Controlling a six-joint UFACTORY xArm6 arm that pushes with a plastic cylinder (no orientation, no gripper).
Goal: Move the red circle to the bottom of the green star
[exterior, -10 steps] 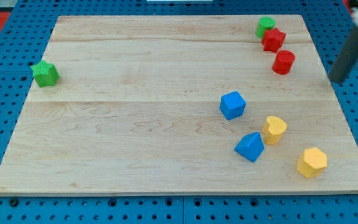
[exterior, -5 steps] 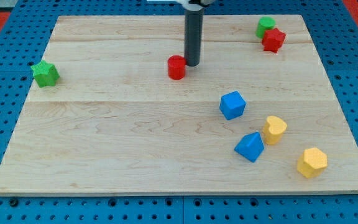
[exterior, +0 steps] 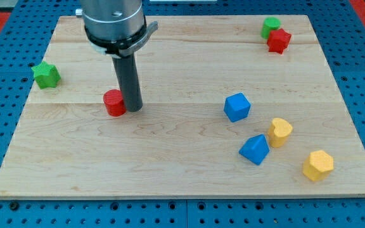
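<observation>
The red circle lies on the wooden board, left of centre. My tip touches its right side. The green star sits at the board's left edge, up and to the left of the red circle, well apart from it.
A green circle and a red star touch at the top right. A blue cube, a blue wedge-like block, a yellow heart-like block and a yellow hexagon lie at the lower right.
My tip has pushed the red circle from the top right across the board to the left and downward, toward the green star. The other blocks have not moved.
</observation>
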